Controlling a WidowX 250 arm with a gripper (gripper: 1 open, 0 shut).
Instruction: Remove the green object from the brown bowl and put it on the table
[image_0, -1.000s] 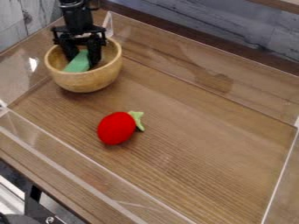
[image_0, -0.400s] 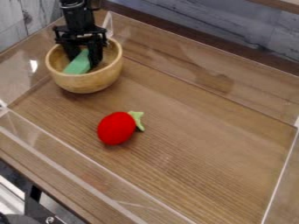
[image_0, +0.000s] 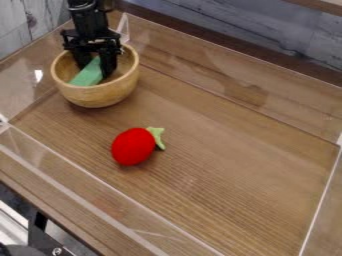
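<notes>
The brown bowl (image_0: 96, 88) stands at the table's (image_0: 227, 140) far left. The green object (image_0: 90, 74), a light green bar, leans tilted inside the bowl, its lower end on the bowl's floor. My gripper (image_0: 91, 52) reaches down into the bowl from above. Its black fingers (image_0: 110, 48) stand on either side of the bar's upper end and appear shut on it. The bar's top is hidden between the fingers.
A red strawberry-like toy (image_0: 135, 145) with a small green leaf lies on the wood in front of the bowl, toward the middle. Clear acrylic walls (image_0: 27, 60) edge the tabletop on all sides, close behind and left of the bowl.
</notes>
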